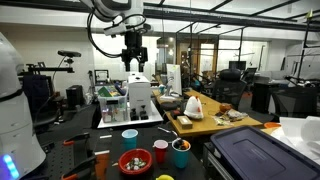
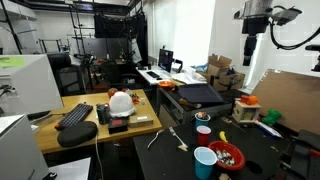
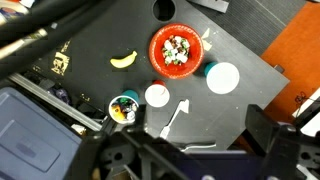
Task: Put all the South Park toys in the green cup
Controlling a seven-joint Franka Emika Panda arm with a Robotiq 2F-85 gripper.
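The green cup [image 3: 124,108] stands upright on the black table [image 3: 215,115], and something small and colourful lies inside it; it also shows in an exterior view [image 1: 181,152]. Several small toy figures [image 3: 177,48] lie in a red bowl [image 3: 158,55], which an exterior view [image 1: 133,161] shows at the table's front. My gripper [image 3: 190,142] hangs high above the table, open and empty, as both exterior views show [image 1: 135,57] [image 2: 253,45].
A red cup [image 3: 156,95] stands between bowl and green cup, and a wider light-blue cup [image 3: 222,77] beside the bowl. A banana [image 3: 123,60], a white plastic utensil [image 3: 175,118] and a second one [image 3: 200,146] lie on the table. Cluttered benches surround it.
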